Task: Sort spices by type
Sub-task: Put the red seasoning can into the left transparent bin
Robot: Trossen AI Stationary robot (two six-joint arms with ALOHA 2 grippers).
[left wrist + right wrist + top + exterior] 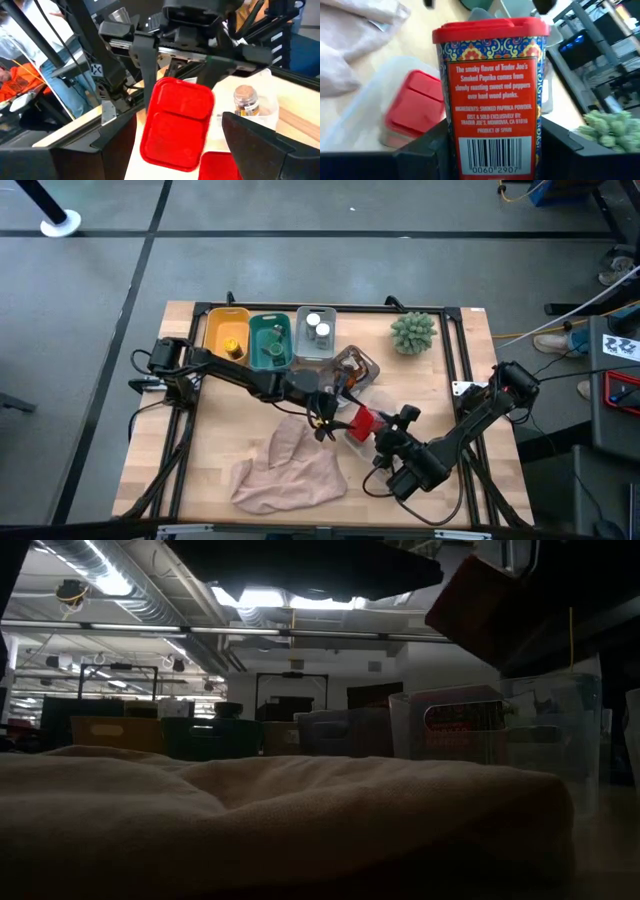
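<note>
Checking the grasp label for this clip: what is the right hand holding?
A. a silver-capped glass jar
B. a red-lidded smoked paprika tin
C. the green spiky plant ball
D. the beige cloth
B: the right wrist view shows the red-lidded smoked paprika tin upright between the right hand fingers, label legible.

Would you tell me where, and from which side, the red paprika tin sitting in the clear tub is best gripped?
Probably from above, closing on two opposite faces just below the red lid. The tin in the tub shows its lid upward, so it seems upright, and the clear tub walls it in against a sideways approach. The right gripper is already shut on a second paprika tin.
</note>
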